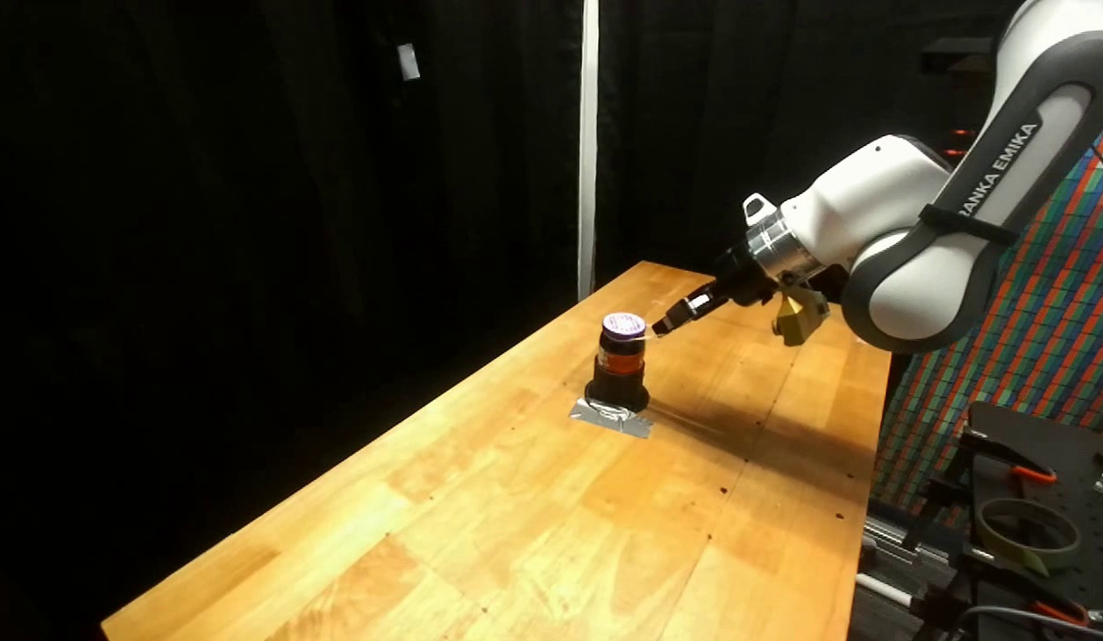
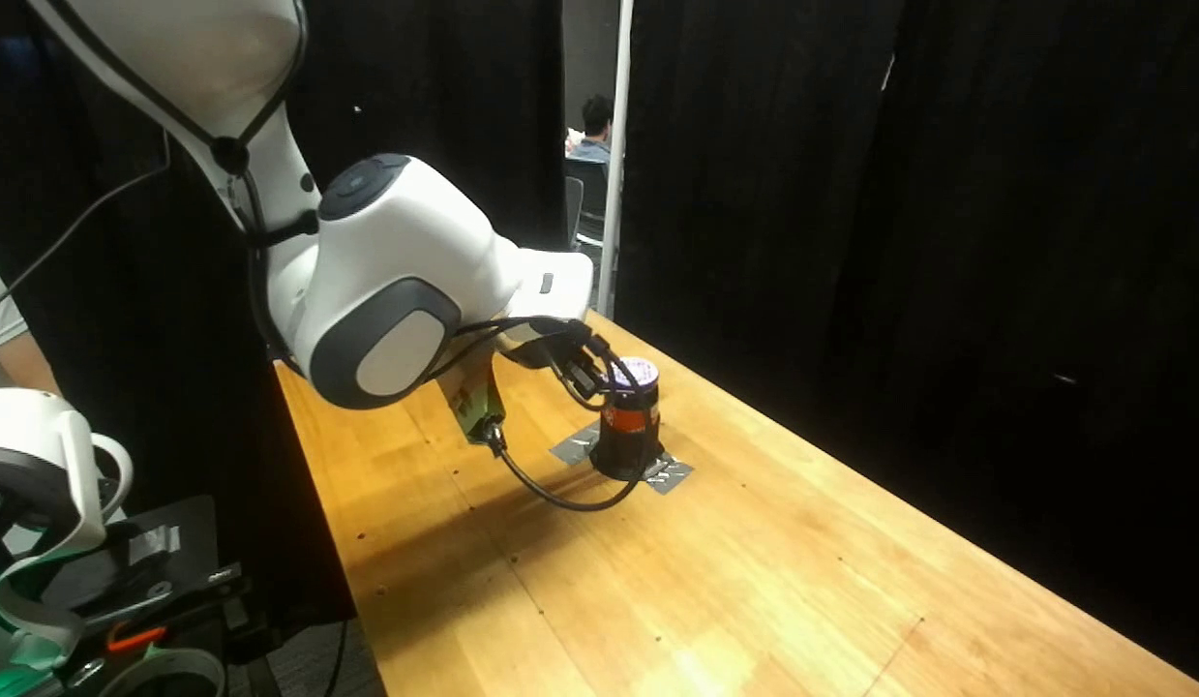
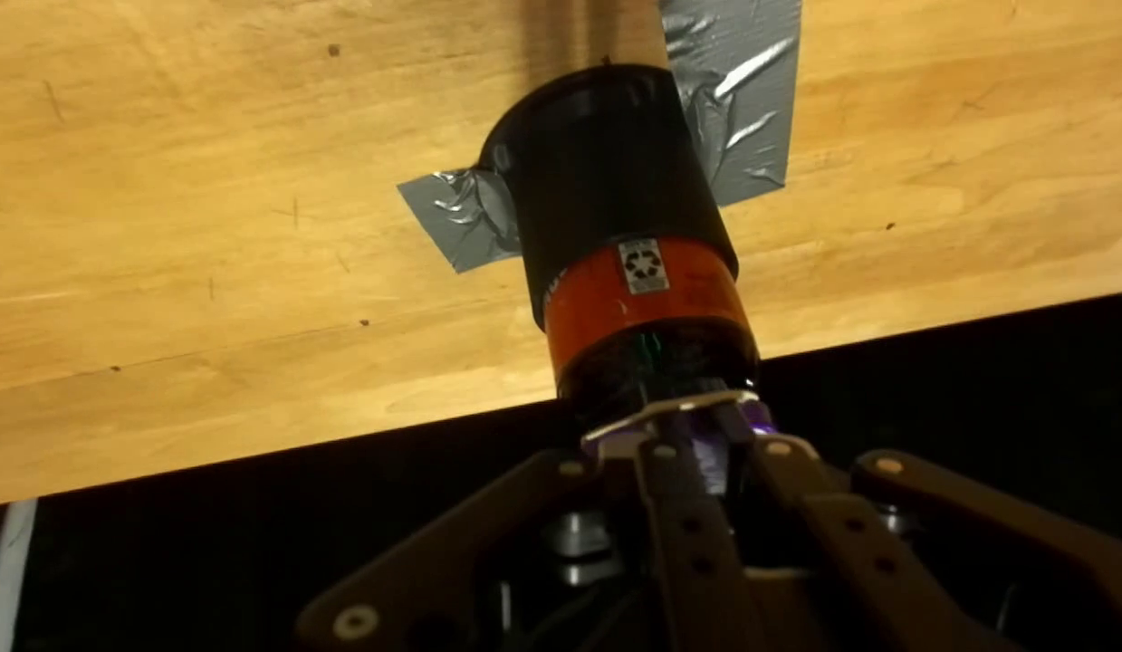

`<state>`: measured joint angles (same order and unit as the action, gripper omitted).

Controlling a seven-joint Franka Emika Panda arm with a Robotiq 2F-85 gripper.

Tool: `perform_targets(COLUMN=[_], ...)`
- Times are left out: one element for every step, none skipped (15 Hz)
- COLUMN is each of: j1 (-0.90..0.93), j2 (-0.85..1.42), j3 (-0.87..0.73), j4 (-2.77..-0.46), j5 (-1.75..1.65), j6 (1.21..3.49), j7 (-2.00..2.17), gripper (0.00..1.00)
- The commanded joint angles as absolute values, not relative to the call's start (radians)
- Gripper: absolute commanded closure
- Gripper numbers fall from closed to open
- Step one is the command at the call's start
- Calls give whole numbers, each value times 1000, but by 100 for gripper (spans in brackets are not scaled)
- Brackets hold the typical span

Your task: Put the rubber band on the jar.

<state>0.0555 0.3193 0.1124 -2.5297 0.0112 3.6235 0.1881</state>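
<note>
The jar (image 1: 622, 359) stands upright on the table, with a purple printed lid, black body and orange-red band; it shows in both exterior views (image 2: 628, 418). In the wrist view, the jar (image 3: 651, 290) has its lower part in a black holder (image 3: 606, 172). The rubber band (image 3: 686, 404) is a thin pale strand, running across the lid's side and in front of both fingertips; it also shows in an exterior view (image 1: 644, 337). My gripper (image 3: 700, 416) is at the lid's side, its fingers close together inside the band. Whether the tips touch is unclear. The band's far side is hidden.
Silver tape (image 1: 612, 417) fixes the holder to the wooden table (image 1: 533, 525). The table's edge lies just behind the jar, before a black curtain (image 1: 337, 223). A cable loop (image 2: 570, 505) hangs from my wrist beside the jar. A tool cart (image 1: 1032, 445) stands beside the table.
</note>
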Motion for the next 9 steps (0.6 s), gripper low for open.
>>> perform_targets(j1=[37,44,47,49,48,46,38,49,48], j2=[299,302,307,312,314,314,302,321,322], j3=[134,129,125,125,126,127,132,122,122], j4=[-2591,-2599,-2607,-2615,-2623,-2630,-2637,-2615,-2618], j5=[17,28,33,37,36,31,19,25,25], j6=[3785,3826,3867,3908,3941,3964,3938,3911,3908], j7=[220,220,221,224,231,238,259,227,229], gripper=[88,87,87,87,87,87,62,62,85])
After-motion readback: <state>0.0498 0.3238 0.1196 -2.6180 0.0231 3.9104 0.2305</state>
